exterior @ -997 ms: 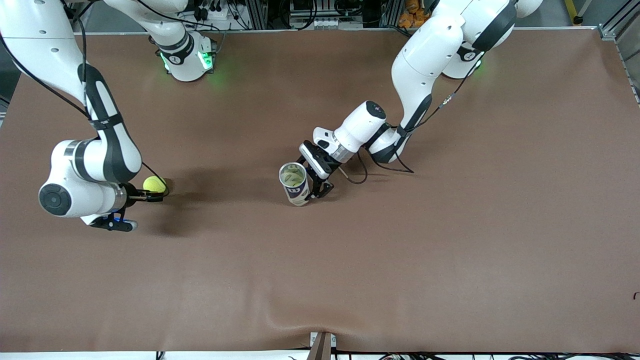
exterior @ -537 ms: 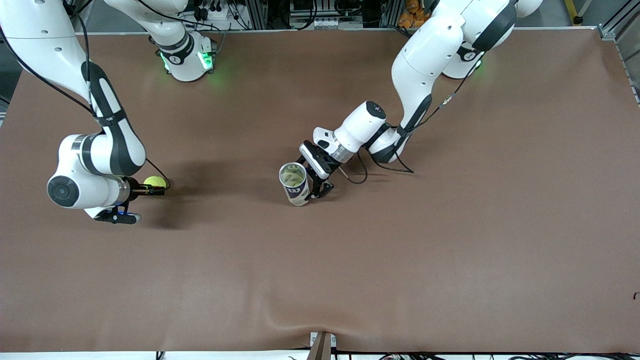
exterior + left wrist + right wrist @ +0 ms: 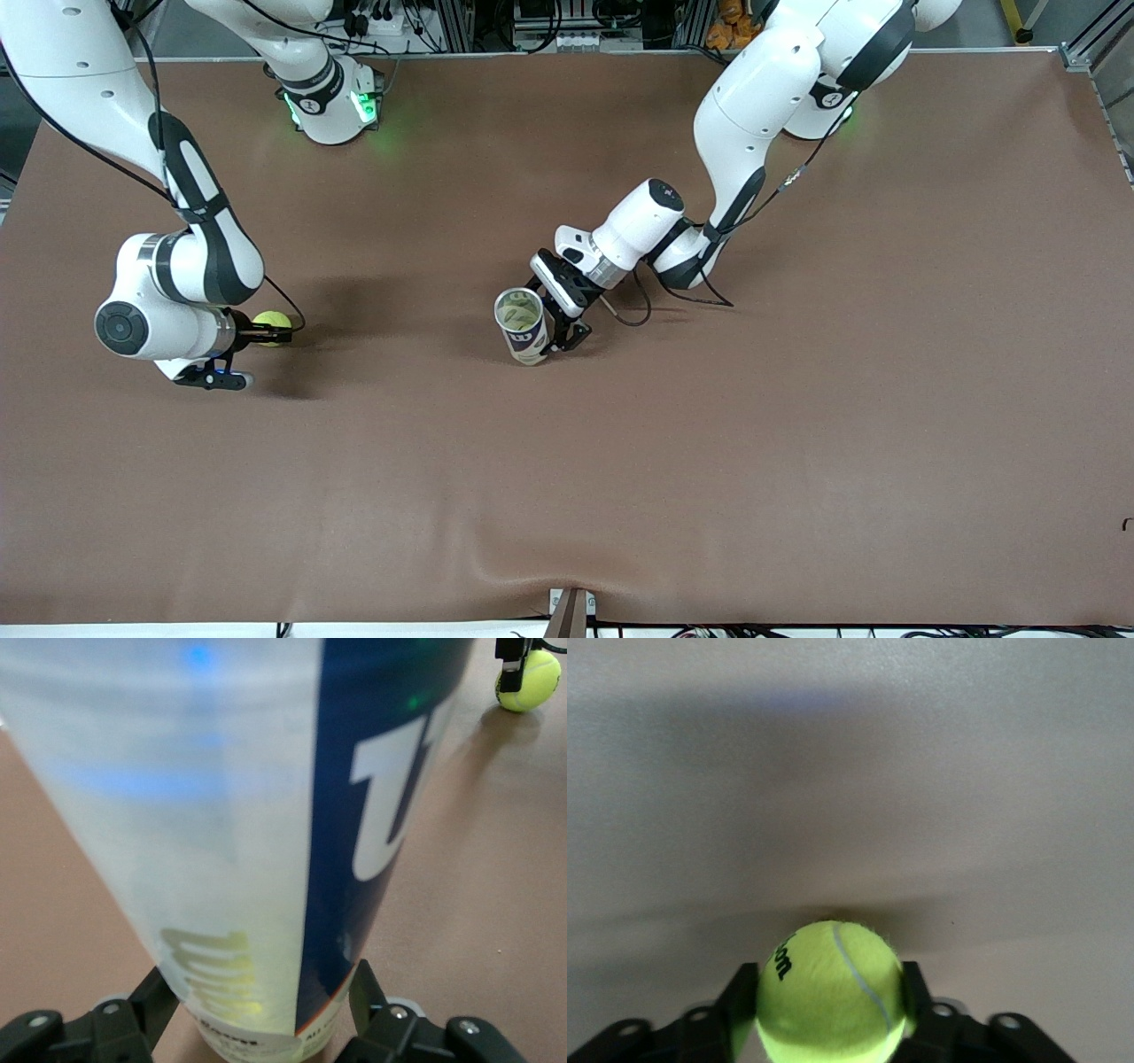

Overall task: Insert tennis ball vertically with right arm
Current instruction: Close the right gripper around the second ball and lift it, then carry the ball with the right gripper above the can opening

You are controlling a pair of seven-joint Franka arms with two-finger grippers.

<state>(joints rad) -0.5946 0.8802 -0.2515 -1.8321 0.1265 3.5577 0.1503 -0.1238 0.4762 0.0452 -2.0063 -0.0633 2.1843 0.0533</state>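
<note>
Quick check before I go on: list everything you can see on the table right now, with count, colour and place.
tennis ball: one, yellow-green, toward the right arm's end of the table, between the right gripper's fingers.
ball can: one, clear with a dark blue label, upright and open-topped, mid-table, held low down by the left gripper.
table cover: one, brown, over the whole table.
right gripper: one, black, shut on the tennis ball at table level.
left gripper: one, black, shut on the ball can.

Right pincer (image 3: 276, 330) around tennis ball (image 3: 269, 321)
</note>
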